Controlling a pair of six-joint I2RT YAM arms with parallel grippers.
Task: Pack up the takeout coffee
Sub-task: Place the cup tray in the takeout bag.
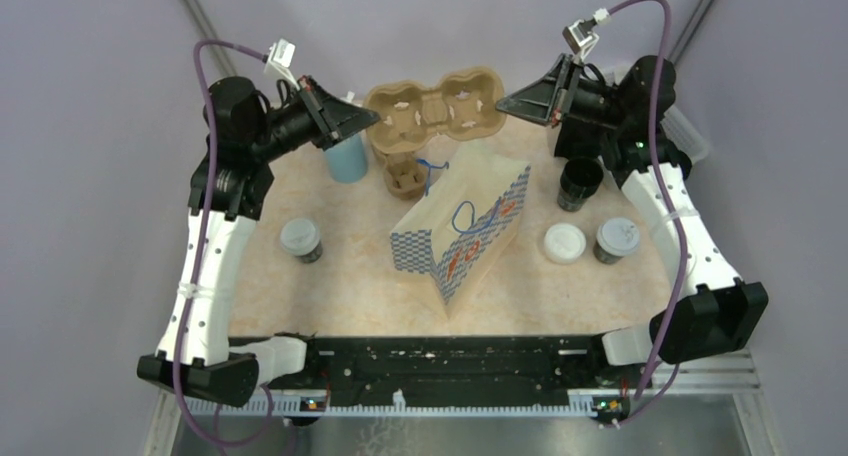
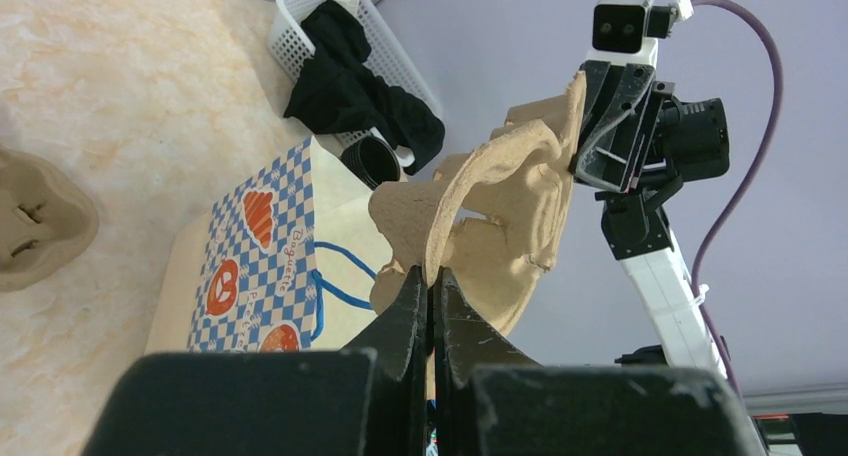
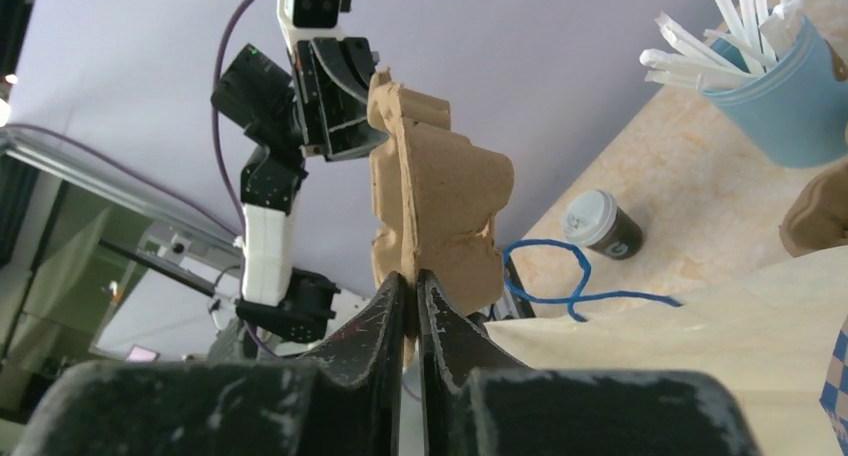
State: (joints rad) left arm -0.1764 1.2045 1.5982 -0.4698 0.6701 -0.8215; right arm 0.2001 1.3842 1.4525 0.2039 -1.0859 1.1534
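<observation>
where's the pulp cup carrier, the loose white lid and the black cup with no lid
brown moulded-pulp cup carrier (image 1: 435,106): top external view, bridge between its wells
loose round white plastic lid (image 1: 565,243): top external view, centre of its top
lidless small black paper cup (image 1: 581,175): top external view, its open mouth

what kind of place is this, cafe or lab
Probably a robot lab cell staged as a takeout counter: plain purple walls box in the table, two arms are bolted at its edge, and the props are lidded coffee cups, a paper bag and a pulp cup carrier.
</observation>
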